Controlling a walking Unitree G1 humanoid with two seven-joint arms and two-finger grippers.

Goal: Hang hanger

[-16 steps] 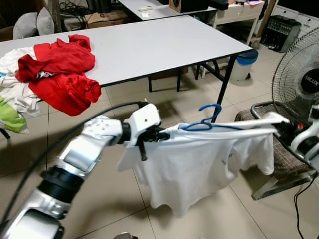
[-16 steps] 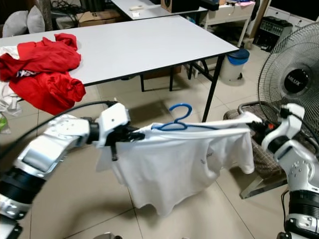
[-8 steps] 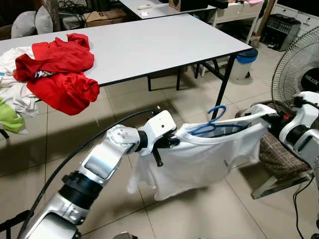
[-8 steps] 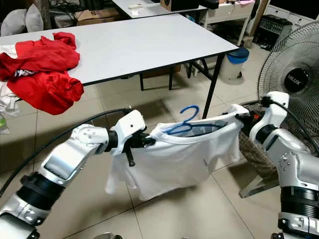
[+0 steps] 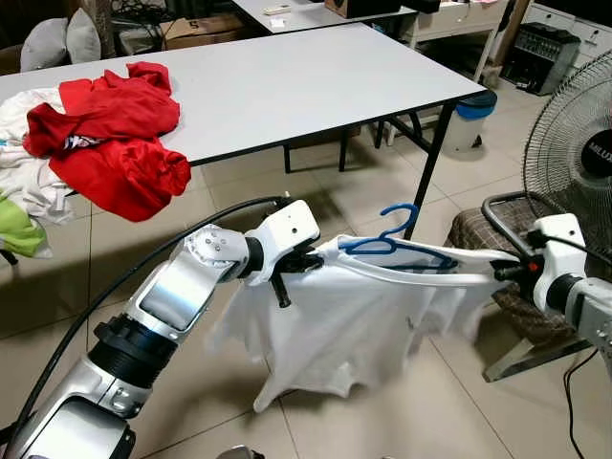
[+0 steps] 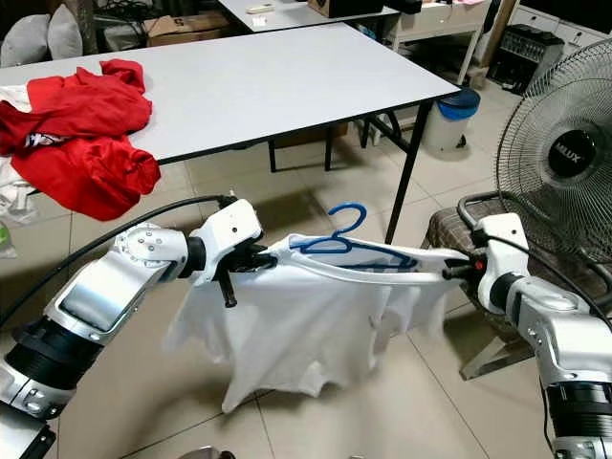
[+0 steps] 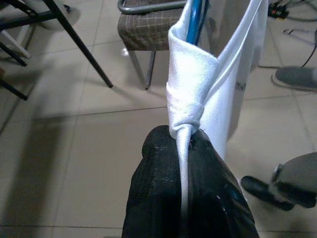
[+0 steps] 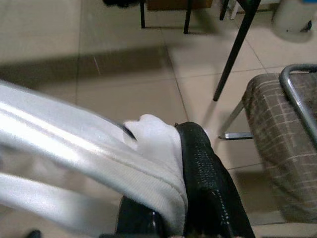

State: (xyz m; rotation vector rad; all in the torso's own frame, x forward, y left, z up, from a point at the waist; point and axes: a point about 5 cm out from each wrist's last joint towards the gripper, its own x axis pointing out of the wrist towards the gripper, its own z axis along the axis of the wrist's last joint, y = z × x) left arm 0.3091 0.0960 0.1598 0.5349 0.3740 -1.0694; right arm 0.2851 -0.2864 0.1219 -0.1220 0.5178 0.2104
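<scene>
White shirt (image 5: 335,316) is held stretched mid-air above the floor (image 5: 191,325): left gripper (image 5: 308,260) clenched on its 9 o'clock edge, right gripper (image 5: 507,272) clenched on its 3 o'clock edge. Blue hanger (image 5: 392,239) sits in the neck, hook up.

Hanger (image 5: 392,236): blue; shirt (image 5: 335,325) on it: white. Chair seat (image 5: 512,277) at 3 o'clock: brown check. Clothes heap (image 5: 120,134) at 10 o'clock: red; tabletop (image 5: 287,76): white.
</scene>
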